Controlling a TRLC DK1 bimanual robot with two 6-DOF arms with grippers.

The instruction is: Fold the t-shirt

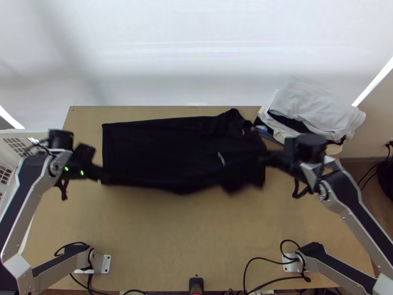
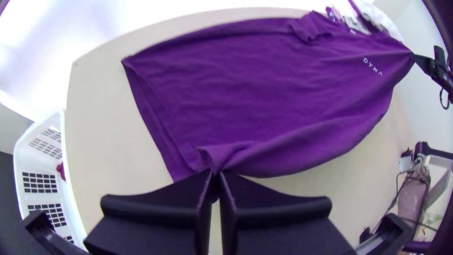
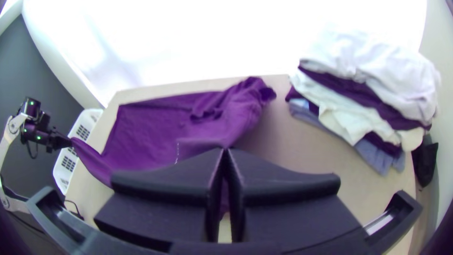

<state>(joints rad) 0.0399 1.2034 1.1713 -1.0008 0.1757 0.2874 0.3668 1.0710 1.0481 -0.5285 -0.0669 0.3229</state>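
T-shirt (image 1: 162, 150) stretches, pinched, between left tool (image 1: 104, 177) and right tool (image 1: 265, 158).

Viewed from my station, bare tabletop (image 1: 182, 236) offers me a broad passage nearer than the t-shirt (image 1: 162, 147). The cloth, drawn between the left gripper (image 1: 105, 177) and the right gripper (image 1: 265, 158), bars a direct crossing. Beyond it I have a thin strip of wood. A clothes stack (image 1: 309, 105) blocks the far right corner; a basket (image 2: 70, 189) flanks the left edge; a cable (image 1: 267, 259) loops near the right base.
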